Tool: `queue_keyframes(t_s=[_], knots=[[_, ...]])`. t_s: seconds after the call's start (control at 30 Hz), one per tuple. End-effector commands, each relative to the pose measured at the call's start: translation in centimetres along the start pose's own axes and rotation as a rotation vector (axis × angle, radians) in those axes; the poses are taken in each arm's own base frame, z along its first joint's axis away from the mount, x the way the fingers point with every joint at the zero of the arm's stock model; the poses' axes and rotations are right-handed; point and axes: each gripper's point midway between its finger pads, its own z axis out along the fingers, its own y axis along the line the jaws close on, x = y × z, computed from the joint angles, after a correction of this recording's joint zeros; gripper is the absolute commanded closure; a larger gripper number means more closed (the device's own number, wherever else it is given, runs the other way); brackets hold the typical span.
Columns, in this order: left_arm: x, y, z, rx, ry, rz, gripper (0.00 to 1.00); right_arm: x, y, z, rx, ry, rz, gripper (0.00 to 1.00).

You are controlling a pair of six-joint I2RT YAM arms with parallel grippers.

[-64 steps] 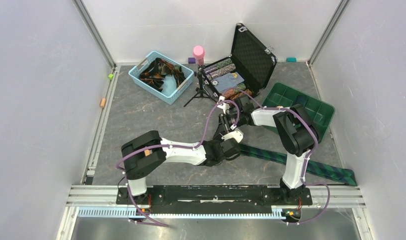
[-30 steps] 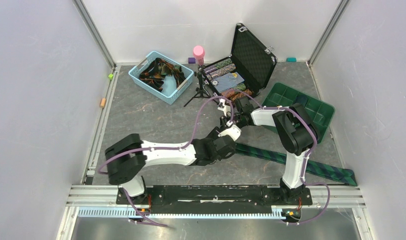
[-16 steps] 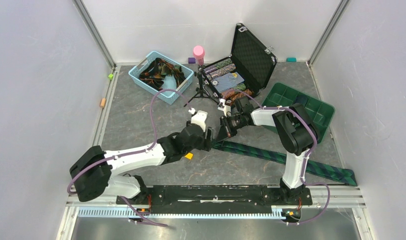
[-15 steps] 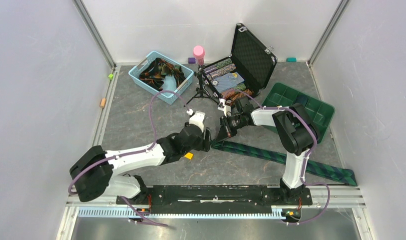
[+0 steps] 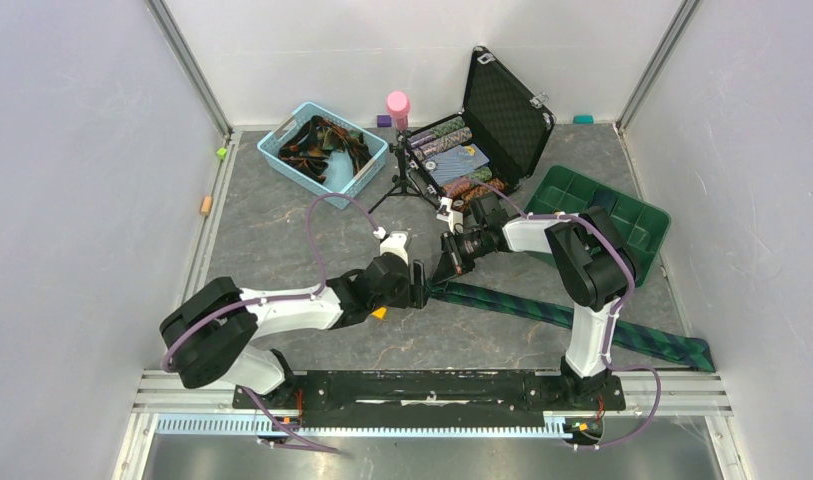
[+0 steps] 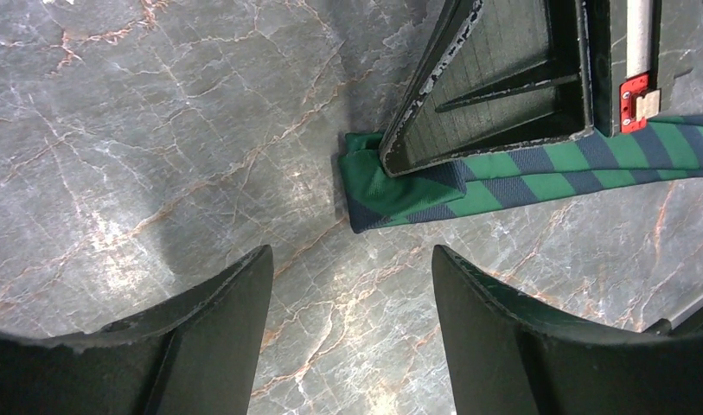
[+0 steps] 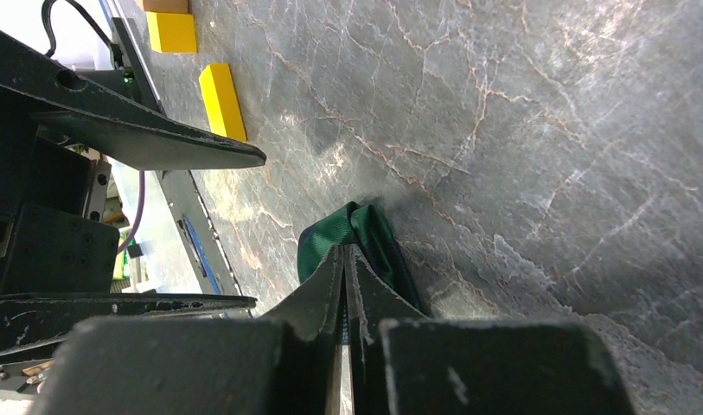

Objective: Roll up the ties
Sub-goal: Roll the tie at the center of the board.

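Presently, right claw (image 7: 343, 252): my 2 fingers pressed together on the folded end of the green-and-navy tie (image 6: 399, 186).
Left claw (image 6: 351, 259): spread wide, empty, hovering just beside that fold.
Tie: flat on the table (image 5: 282, 230), trailing toward the near right corner.
Beyond: blue basket (image 5: 363, 180) far left, open black case (image 5: 507, 115) at the back, green tray (image 5: 572, 190) right.

Fixed overhead camera looks steeply down on the whole table (image 5: 282, 230); both wrist cameras sit close above it, sharing the folded end of the striped tie (image 6: 391, 194) at mid-frame.
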Motion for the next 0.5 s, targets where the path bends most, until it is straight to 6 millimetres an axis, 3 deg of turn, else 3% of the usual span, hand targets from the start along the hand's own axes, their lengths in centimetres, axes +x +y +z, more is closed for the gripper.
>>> queue_keyframes(t_s=[0.0,0.3,0.47], knots=[[-1.4,-0.7,0.6,0.018,-0.052,-0.076,0.26,1.2,-2.6,0.4,0.109,0.015,0.006,0.94],[-1.4,0.2,2.2,-0.057,-0.047,-0.084,0.26,1.3,-2.6,0.4,0.109,0.012,0.008,0.96],[-1.8,0.0,2.5,-0.055,-0.057,-0.090,0.32,1.3,-2.6,0.4,0.109,0.012,0.006,0.97]])
